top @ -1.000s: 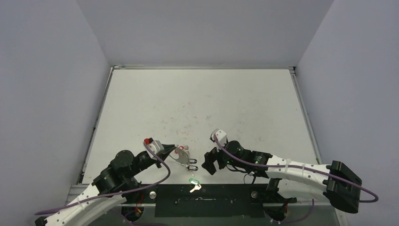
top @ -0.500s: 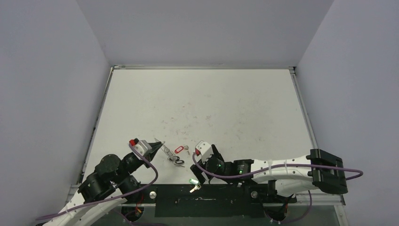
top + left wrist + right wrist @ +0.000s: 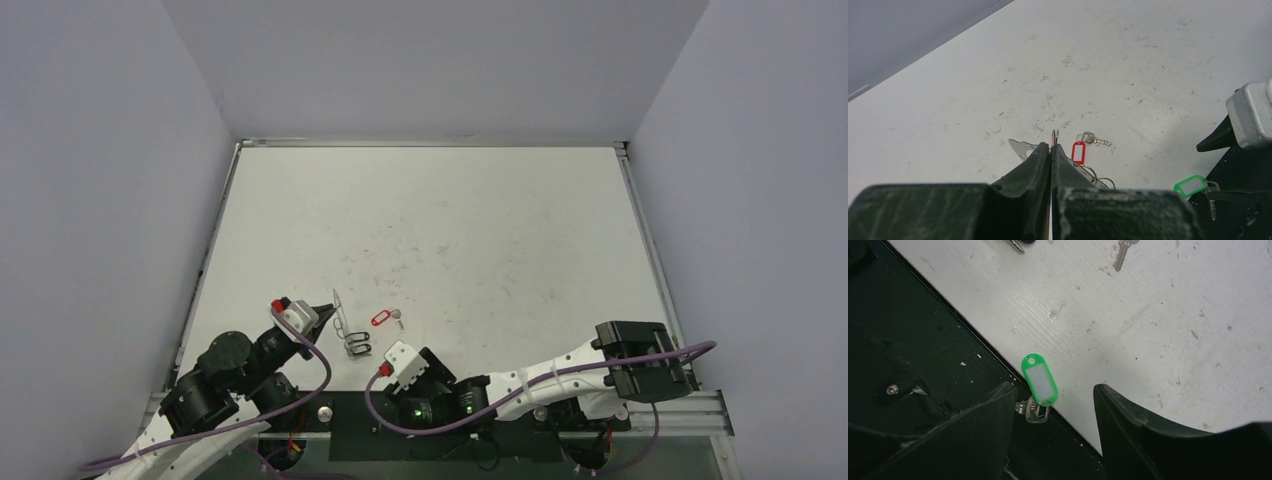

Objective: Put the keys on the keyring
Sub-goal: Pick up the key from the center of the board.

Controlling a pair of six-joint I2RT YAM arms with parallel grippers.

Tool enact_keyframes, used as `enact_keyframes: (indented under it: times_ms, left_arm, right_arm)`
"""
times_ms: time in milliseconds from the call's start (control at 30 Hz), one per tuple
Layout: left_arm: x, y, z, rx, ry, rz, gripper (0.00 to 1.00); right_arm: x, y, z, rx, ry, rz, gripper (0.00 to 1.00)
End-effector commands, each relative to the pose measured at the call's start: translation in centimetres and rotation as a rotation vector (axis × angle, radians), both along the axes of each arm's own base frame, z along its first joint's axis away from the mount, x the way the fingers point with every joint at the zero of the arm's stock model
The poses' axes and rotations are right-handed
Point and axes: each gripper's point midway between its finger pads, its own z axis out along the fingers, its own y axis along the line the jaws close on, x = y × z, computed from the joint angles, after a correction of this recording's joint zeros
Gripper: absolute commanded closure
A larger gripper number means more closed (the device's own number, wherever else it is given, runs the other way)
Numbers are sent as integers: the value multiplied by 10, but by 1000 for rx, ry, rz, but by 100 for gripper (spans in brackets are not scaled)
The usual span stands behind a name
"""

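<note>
The green-tag key (image 3: 1039, 380) is lying at the near edge of the table (image 3: 1158, 315). Its tag is resting on the white top, and its little silver key is poking over the black strip (image 3: 923, 340) along the front.

The right gripper (image 3: 1053, 386) is hanging right over it. Its fingers are about half apart and are holding nothing. The tag is sitting in the gap, closer to one finger than the other. The silver key is just beside that finger, and I cannot tell if they are touching.

The tag's long way is running at a slant, more along the strip than away from it. So one finger is standing at each long side, and a squeeze would likely catch it across its narrow way. The table edge under the key could make it slip.

Over on the left, the left gripper (image 3: 1051, 149) is pinching the keyring (image 3: 1054, 137) tight and holding it up on its edge. The red-tag key (image 3: 1078, 152) is lying flat just to the right of it. The right arm is much nearer the green one.
</note>
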Motion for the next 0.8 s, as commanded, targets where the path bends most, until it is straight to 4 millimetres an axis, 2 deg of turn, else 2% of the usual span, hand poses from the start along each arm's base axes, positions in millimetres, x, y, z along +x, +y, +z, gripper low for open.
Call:
enact_keyframes:
  times_ms: [0,200,333,433,500,600,667,767]
  left_arm:
    - [-2,5,25,-53,-54,8,100]
    - [-1,2,25,-57,-54,0,100]
    - [-1,1,24,-53,-51,-2,100]
    - [0,0,24,-53,-52,-4,100]
    - [0,0,23,-50,-50,-4,100]
    - [0,-1,23,-53,-51,-7,100]
    - [0,-2,23,-51,-51,-10,100]
    - [0,-3,23,-52,-51,-12,100]
  right_arm:
    - [7,-8,1,-45,-62,-98,44]
    - [3,-8,-11,-67,-35,-106,50]
    - [-3,-7,-19,-56,6,-105,57]
    - [-7,-6,-24,-48,35,-101,58]
    - [-10,-5,-26,-46,49,-99,56]
    - [-13,-5,-26,-41,60,-100,45]
    - [-15,-5,-29,-43,71,-101,45]
    - [-18,-7,-36,-59,85,-102,56]
